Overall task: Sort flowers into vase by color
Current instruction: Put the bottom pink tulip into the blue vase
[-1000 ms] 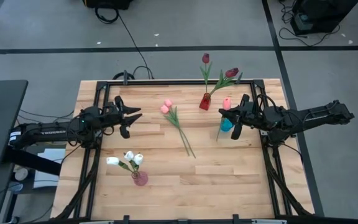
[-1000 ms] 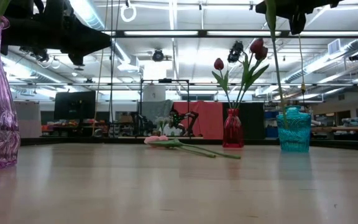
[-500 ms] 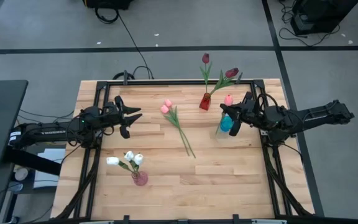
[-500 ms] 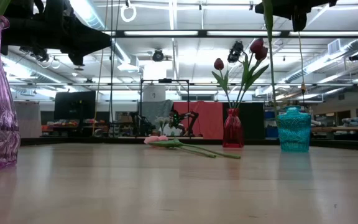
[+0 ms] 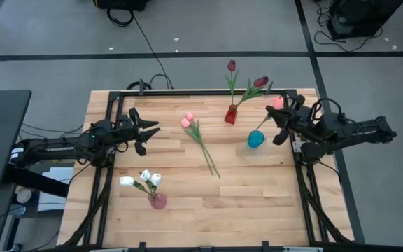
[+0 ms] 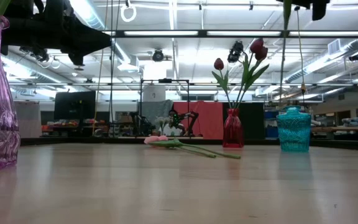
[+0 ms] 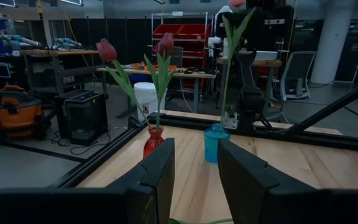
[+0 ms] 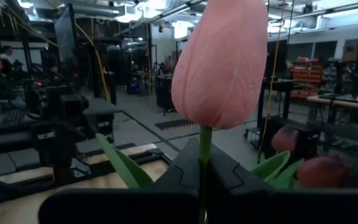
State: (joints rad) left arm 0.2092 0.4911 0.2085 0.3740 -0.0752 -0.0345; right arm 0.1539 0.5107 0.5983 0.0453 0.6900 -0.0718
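Observation:
My right gripper (image 5: 283, 120) is by the table's right edge, shut on a pink tulip (image 5: 277, 103) whose green stem slants down toward the blue vase (image 5: 256, 140). The stem's end is not inside the vase; the low view shows it just above the vase. Two pink tulips (image 5: 187, 121) lie flat mid-table. The red vase (image 5: 230, 114) holds two dark red tulips (image 5: 260, 82), and the pink vase (image 5: 157, 201) holds white tulips (image 5: 146, 176). My left gripper (image 5: 151, 130) hovers open at the table's left. My right gripper pinches the pink tulip's stem just under the bud (image 8: 205, 146) between its two shut fingers (image 8: 179, 177). The bud (image 8: 219, 62) stands upright above the fingers. The stem with its leaves (image 7: 224, 68) hangs below them, over the blue vase (image 7: 215, 142).
The black frame rails (image 5: 306, 182) run along the table's left and right sides. Bare wood (image 5: 236, 203) lies at the near side between the pink vase and the right rail. The red vase stands just left of the blue vase, its leaves leaning toward my right gripper.
My right gripper has risen and moved toward the table's right and far edges, carrying the pink tulip. In the low view the stem, which reached down beside the blue vase, has risen a little, its lower end now just above the vase. The left arm has kept still.

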